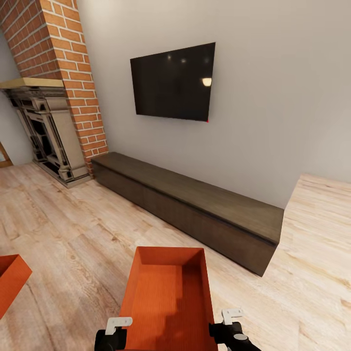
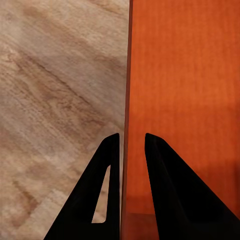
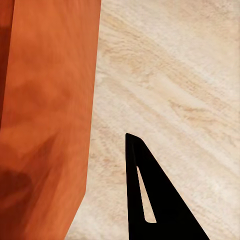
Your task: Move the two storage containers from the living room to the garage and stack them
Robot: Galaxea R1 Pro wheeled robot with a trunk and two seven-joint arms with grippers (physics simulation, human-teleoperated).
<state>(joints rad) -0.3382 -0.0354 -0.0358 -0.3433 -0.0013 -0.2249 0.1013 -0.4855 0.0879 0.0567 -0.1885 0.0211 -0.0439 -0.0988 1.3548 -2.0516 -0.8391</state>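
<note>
Because the tub (image 1: 168, 297) is a thin, stiff, topless plastic shell, I judge it light but smooth, best taken at its long walls. Nearest, the left pincer (image 2: 131, 145) pinches the left wall between its fingers. Whether the right pincer (image 1: 233, 322) is spread or pressed together, I cannot tell. Farther left, the second tub (image 1: 10, 282) lies on the wood floor (image 1: 73, 234), before the low cabinet (image 1: 195, 204).
</note>
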